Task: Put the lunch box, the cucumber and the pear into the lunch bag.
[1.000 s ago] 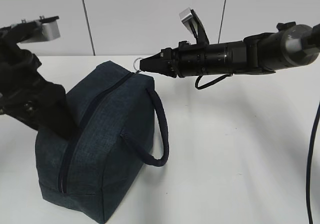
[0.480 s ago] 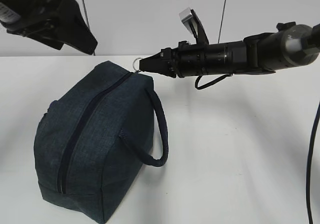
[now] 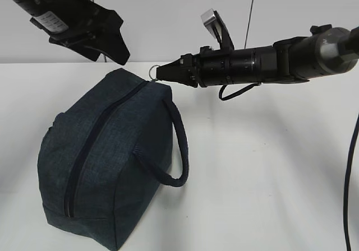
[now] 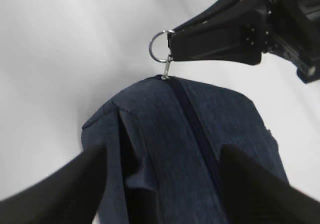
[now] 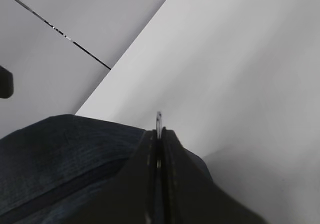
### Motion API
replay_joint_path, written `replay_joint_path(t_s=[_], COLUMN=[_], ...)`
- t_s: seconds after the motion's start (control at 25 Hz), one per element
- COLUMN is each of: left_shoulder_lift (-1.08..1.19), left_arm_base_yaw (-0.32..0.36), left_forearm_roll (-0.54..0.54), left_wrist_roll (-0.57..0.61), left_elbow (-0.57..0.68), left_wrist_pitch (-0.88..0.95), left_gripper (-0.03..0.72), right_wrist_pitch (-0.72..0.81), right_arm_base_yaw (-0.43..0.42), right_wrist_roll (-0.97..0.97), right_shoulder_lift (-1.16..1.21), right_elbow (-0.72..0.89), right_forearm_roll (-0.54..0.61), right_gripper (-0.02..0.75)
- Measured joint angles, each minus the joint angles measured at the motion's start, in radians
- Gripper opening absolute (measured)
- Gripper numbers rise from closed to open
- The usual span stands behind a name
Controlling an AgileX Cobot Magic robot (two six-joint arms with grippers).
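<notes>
Exterior view: lunch bag [image 3: 106, 161] zipped shut on table, ring pull [image 3: 154, 70] pinched in right pincer [image 3: 162, 73] at bag's far end. Left pincer [image 3: 109, 41] now lifted off bag's left flank, hanging above it, jaws spread, holding nothing. Probably frees bag for unzipping; lunch box, cucumber, pear not in view.

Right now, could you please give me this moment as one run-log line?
bag: zipped, on table | right hand: shut on ring pull | left hand: open, above bag, empty | food items: not visible

The right end effector [image 5: 159, 149] pinches the silver ring pull [image 5: 159, 120] above the lunch bag [image 5: 55, 154].
</notes>
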Motion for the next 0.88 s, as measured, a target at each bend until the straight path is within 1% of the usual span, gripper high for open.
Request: replay_joint_path(t_s=[0.28,0.48,0.56,0.72,0.88], left_shoulder_lift=[0.104,0.142,0.152,0.170,0.182], left_arm_base_yaw=[0.000,0.000,0.000,0.000,0.000], left_forearm_roll=[0.005,0.008,0.009,0.014,0.014], left_wrist_roll=[0.000,0.008,0.008,0.011,0.011], left_elbow=[-0.084,-0.101,-0.105,-0.106,-0.106], left_wrist_pitch=[0.053,0.067,0.067,0.067,0.068], left_gripper=[0.405,0.400,0.384,0.332,0.218], right_wrist_pitch=[0.001,0.001,0.001,0.001,0.001], right_arm_base_yaw=[0.000,0.000,0.000,0.000,0.000], right_wrist_roll=[0.000,0.002,0.002,0.002,0.002], right_shoulder_lift=[0.001,0.001,0.001,0.001,0.001], right_elbow=[0.000,0.000,0.000,0.000,0.000], right_forearm_roll=[-0.002,-0.002,-0.002,-0.002,-0.002], right_gripper=[0.018,0.018,0.018,0.018,0.018])
